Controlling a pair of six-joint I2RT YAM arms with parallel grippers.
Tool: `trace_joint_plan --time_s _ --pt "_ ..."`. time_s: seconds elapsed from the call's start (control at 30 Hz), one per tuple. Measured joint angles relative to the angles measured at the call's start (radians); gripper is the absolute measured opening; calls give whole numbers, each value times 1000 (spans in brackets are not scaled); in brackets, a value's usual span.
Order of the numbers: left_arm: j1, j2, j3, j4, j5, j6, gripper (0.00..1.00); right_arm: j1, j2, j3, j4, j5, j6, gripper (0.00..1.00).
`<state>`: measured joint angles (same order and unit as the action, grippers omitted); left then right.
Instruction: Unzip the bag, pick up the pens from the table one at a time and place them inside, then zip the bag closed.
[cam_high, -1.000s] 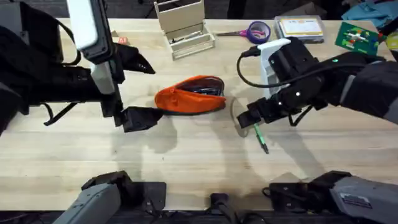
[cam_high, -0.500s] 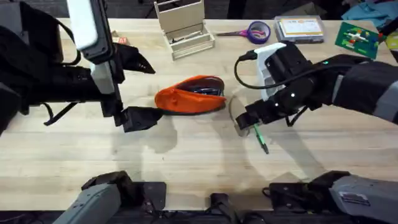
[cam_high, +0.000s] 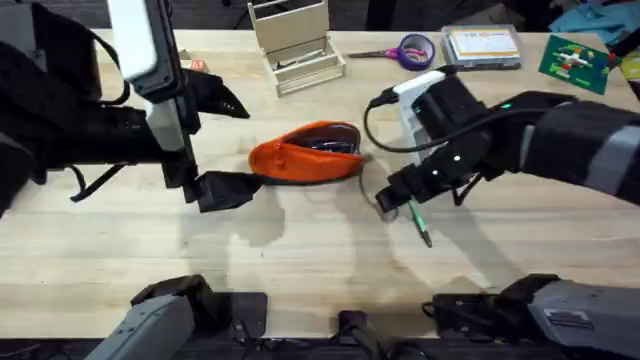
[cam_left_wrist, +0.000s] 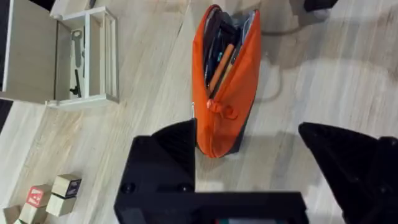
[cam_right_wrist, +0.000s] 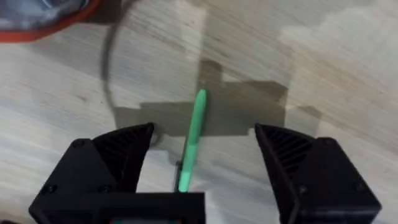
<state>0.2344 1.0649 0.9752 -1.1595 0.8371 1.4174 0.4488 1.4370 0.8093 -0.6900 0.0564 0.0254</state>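
The green pen (cam_right_wrist: 193, 137) lies flat on the tabletop (cam_high: 300, 260), just right of the unzipped orange bag (cam_high: 305, 155); thin, light, rigid and probably slick, it should be pinched mid-barrel. The right gripper (cam_right_wrist: 205, 155) straddles it with jaws spread; the left gripper (cam_left_wrist: 273, 168), also spread, sits at the bag's end.

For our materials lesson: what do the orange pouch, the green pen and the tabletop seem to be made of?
Orange pouch: looks like matte woven fabric, soft and creased, with a zipper.
Green pen: probably smooth plastic with a slight sheen.
Tabletop: light wood planks with visible grain and a satin finish.
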Motion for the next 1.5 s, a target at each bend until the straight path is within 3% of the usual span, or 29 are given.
trace_joint_plan --time_s 0.13,0.27,0.37,0.6,0.63,0.9,1.1,1.33,1.5 --pt "0 0 0 0 0 0 993 22 6 1 10 19 -3 990" --pt "0 0 0 0 0 0 993 27 6 1 10 14 -3 859" --pt "0 0 0 0 0 0 993 31 6 1 12 11 -3 680" --pt "0 0 0 0 0 0 993 30 6 1 13 26 -3 77" --pt "0 0 0 0 0 0 993 30 5 2 13 27 -3 48" --pt "0 0 0 0 0 0 992 30 8 20 0 34 -3 37" --pt "0 0 0 0 0 0 994 30 8 113 0 35 -33 32" --pt "0 0 0 0 0 0 994 31 -7 289 2 37 -163 31" --pt "0 0 0 0 0 0 994 43 -11 336 13 38 -291 31"
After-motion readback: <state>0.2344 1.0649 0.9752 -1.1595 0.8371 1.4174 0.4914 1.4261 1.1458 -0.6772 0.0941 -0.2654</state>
